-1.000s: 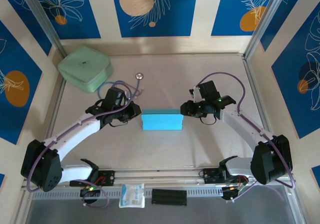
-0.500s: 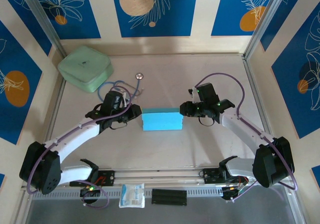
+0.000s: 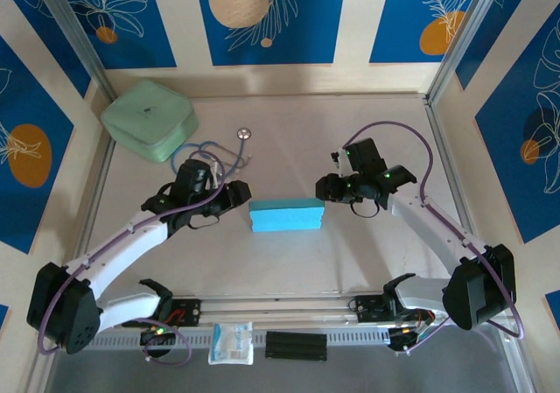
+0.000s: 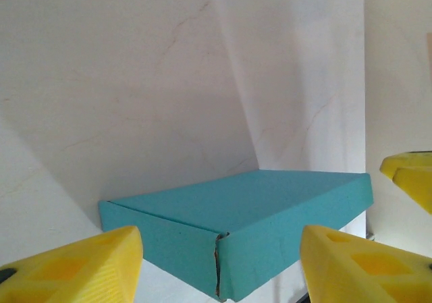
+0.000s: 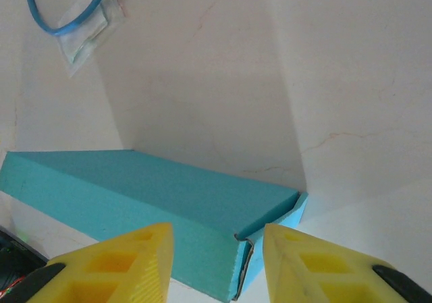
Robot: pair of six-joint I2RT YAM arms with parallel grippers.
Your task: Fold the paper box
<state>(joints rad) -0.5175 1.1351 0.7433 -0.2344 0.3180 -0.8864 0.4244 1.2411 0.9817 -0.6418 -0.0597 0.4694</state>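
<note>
A mint-green rounded square case (image 3: 149,120) sits at the far left of the pale table (image 3: 289,139). The left gripper (image 3: 236,193) hovers just beside the left end of the slim teal rectangular paper box (image 3: 285,215), its yellow fingers (image 4: 81,262) spread wide and holding nothing. The box stands on its long edge mid-table, folded shut. At its right end the right gripper (image 3: 323,190) is likewise parted and empty.

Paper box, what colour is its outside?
The paper box is teal-blue, clearest in the left wrist view.
</note>
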